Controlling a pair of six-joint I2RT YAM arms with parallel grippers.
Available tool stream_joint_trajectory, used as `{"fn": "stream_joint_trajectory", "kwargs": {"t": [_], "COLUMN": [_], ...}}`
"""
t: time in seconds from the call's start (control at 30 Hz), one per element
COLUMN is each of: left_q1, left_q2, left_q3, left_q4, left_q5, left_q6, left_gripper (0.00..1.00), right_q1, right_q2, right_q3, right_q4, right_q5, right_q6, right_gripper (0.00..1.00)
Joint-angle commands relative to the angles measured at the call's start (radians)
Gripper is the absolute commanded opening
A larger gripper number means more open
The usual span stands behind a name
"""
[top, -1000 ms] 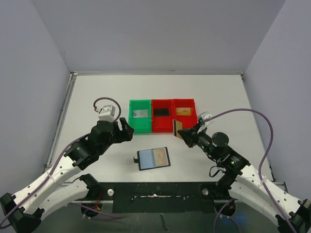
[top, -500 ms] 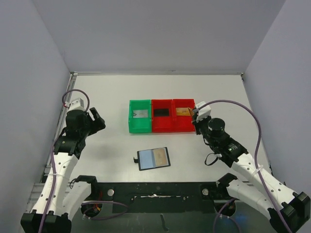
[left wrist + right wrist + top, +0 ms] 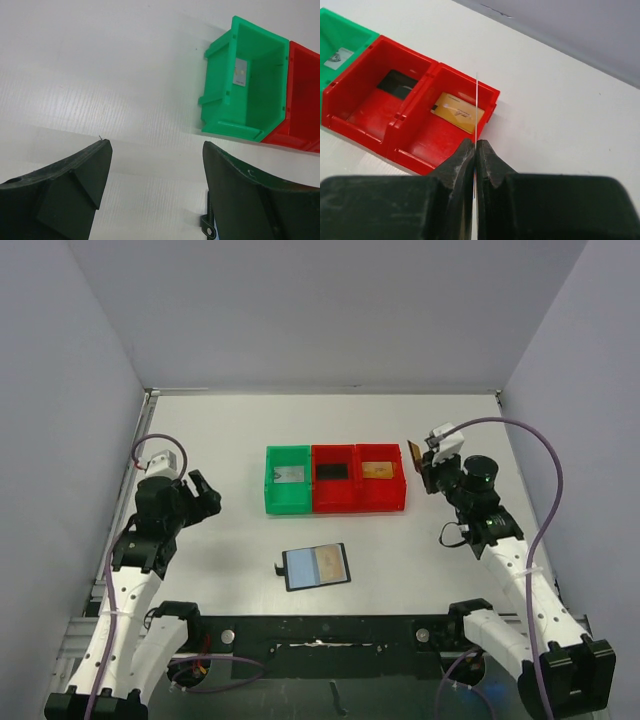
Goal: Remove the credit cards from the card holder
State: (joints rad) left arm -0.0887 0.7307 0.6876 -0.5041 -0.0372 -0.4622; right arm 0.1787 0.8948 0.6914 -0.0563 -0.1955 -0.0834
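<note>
Mid-delivery: thin gold-brown plastic card [image 3: 412,452] pinched edge-on in right hand [image 3: 476,148], just at 3 o'clock of the end red plastic bin [image 3: 380,500]. Left hand [image 3: 156,150] spread wide, empty, at 9 o'clock of the tabletop [image 3: 200,430]. Flat black folding card holder [image 3: 316,567] lying open at 6 o'clock of the bins. Next, likely: centring over a bin, lowering, releasing.

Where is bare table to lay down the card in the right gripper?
Free: table behind the bins; between the green bin and the left gripper; right of the card holder. Crowded: around the right gripper with its card beside the end red bin.
</note>
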Motion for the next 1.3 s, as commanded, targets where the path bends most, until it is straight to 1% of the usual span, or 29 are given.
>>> {"fn": "stream_joint_trajectory", "kwargs": {"t": [0.0, 0.03, 0.07, 0.1, 0.13, 0.33, 0.5, 0.6, 0.8, 1.0, 1.13, 1.27], "left_q1": [0.006, 0.006, 0.007, 0.007, 0.007, 0.007, 0.007, 0.007, 0.007, 0.007, 0.007, 0.007], "left_q2": [0.007, 0.007, 0.007, 0.006, 0.007, 0.024, 0.018, 0.02, 0.021, 0.007, 0.006, 0.005], "left_q3": [0.0, -0.001, -0.002, -0.003, -0.005, -0.004, -0.009, -0.013, -0.018, -0.022, -0.022, -0.022], "left_q4": [0.073, 0.074, 0.075, 0.075, 0.078, 0.081, 0.094, 0.104, 0.123, 0.132, 0.133, 0.132], "left_q5": [0.047, 0.049, 0.051, 0.053, 0.058, 0.079, 0.082, 0.092, 0.12, 0.099, 0.095, 0.095], "left_q6": [0.018, 0.019, 0.019, 0.019, 0.018, 0.019, 0.022, 0.022, 0.028, 0.033, 0.036, 0.037], "left_gripper": [0.73, 0.73, 0.73, 0.73, 0.73, 0.73, 0.73, 0.73, 0.73, 0.73, 0.73, 0.73], "right_q1": [0.106, 0.171, 0.207, 0.219, 0.218, 0.2, 0.191, 0.191, 0.19, 0.174, 0.157, 0.156], "right_q2": [0.074, 0.103, 0.129, 0.159, 0.188, 0.288, 0.374, 0.425, 0.529, 0.591, 0.644, 0.69], "right_q3": [0.098, 0.112, 0.123, 0.13, 0.142, 0.163, 0.207, 0.23, 0.265, 0.287, 0.324, 0.342], "right_q4": [0.023, -0.007, -0.024, -0.023, -0.018, -0.008, -0.091, -0.104, -0.096, -0.068, -0.095, -0.087], "right_q5": [-0.04, 0.033, 0.089, 0.143, 0.158, 0.071, -0.034, -0.063, -0.042, -0.037, -0.06, -0.053], "right_q6": [-0.265, -0.362, -0.435, -0.466, -0.47, -0.641, -0.754, -0.786, -0.823, -0.855, -0.88, -0.901], "right_gripper": [0.0, 0.0, 0.0, 0.0, 0.0, 0.0, 0.0, 0.0, 0.0, 0.0, 0.0, 0.0]}}
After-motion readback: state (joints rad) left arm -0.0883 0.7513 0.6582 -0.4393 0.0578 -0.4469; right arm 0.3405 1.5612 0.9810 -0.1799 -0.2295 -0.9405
